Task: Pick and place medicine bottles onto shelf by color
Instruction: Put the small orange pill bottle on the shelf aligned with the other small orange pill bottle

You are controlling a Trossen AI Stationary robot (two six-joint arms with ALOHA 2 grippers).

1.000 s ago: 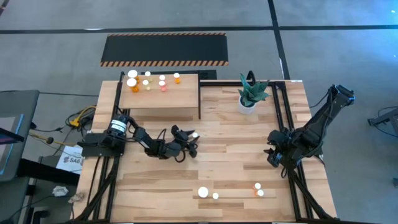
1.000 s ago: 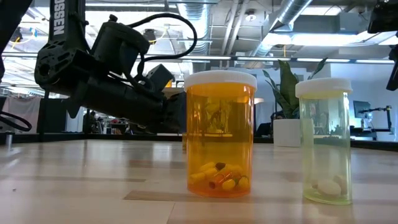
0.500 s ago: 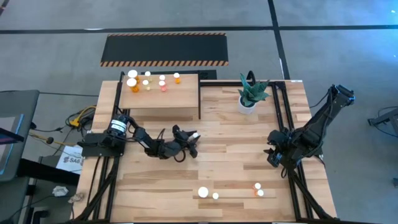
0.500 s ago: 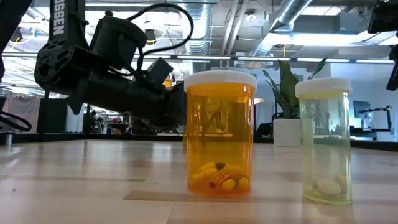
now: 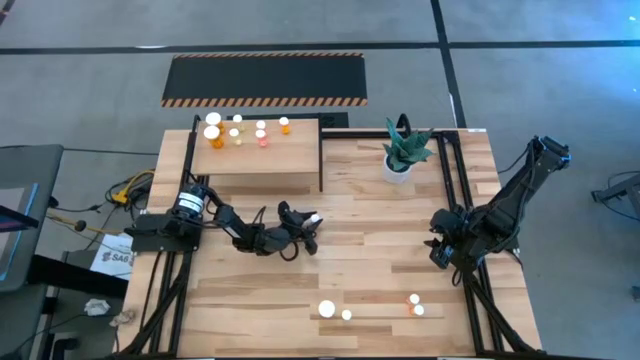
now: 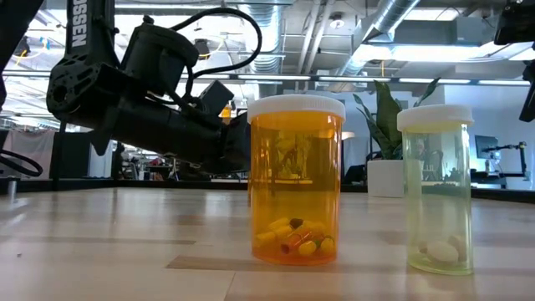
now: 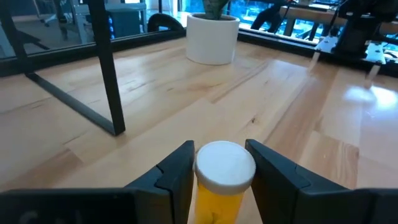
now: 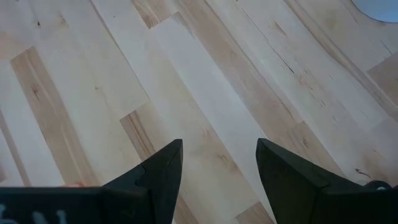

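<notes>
My left gripper (image 5: pixel 308 228) reaches level from the left to the table's middle and is shut on a small yellow-orange medicine bottle (image 7: pixel 219 198) with a white cap (image 5: pixel 314 217). The light-wood shelf (image 5: pixel 262 168) at the far left carries several white-capped bottles (image 5: pixel 238 131) on its top. Two bottles (image 5: pixel 327 309) stand near the front edge, and another pair (image 5: pixel 416 305) stands to their right. In the low view an orange bottle (image 6: pixel 297 180) and a yellowish one (image 6: pixel 435 188) stand upright. My right gripper (image 8: pixel 217 168) hangs open over bare wood at the right (image 5: pixel 440 252). My left gripper pinches the bottle between its two fingers (image 7: pixel 177 177), on opposite sides just below the white cap (image 7: pixel 225 165). The fingers come in level from the table's left side. The bottle stands upright between them; its base is below the picture's edge.
A white pot with a green plant (image 5: pixel 402 155) stands far right of the shelf. Black frame posts (image 7: pixel 109 74) rise beside the shelf and along the table's sides. A black mat with orange-striped edges (image 5: pixel 265 80) lies on the floor beyond the table.
My left gripper has shut on the yellow-orange bottle at the table's middle. The hand has stayed in place, and the bottle stands where it was.
</notes>
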